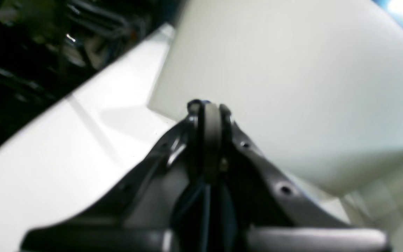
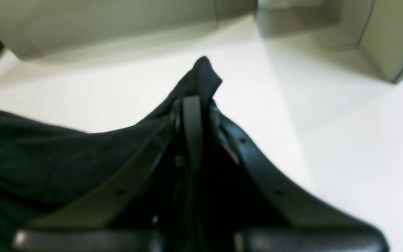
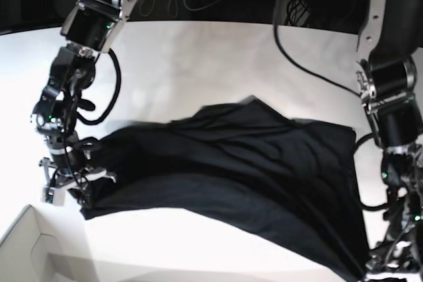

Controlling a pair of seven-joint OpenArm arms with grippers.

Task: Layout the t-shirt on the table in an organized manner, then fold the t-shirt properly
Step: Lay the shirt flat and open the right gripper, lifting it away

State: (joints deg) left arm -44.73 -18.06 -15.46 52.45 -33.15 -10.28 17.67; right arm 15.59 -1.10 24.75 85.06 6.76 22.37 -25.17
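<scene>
The black t-shirt lies spread across the white table, stretched from lower left to lower right. My right gripper, on the base view's left, is shut on the shirt's left corner. In the right wrist view the cloth bunches out past the shut gripper and trails left over the table. My left gripper is at the bottom right, at the shirt's lower right corner. In the left wrist view it is shut above the table; a bit of the cloth shows pinched at its fingertips.
A white box stands just beyond the left gripper. White box walls and another stand beyond the right gripper. A white box corner is at the base view's bottom left. Cables hang at the back.
</scene>
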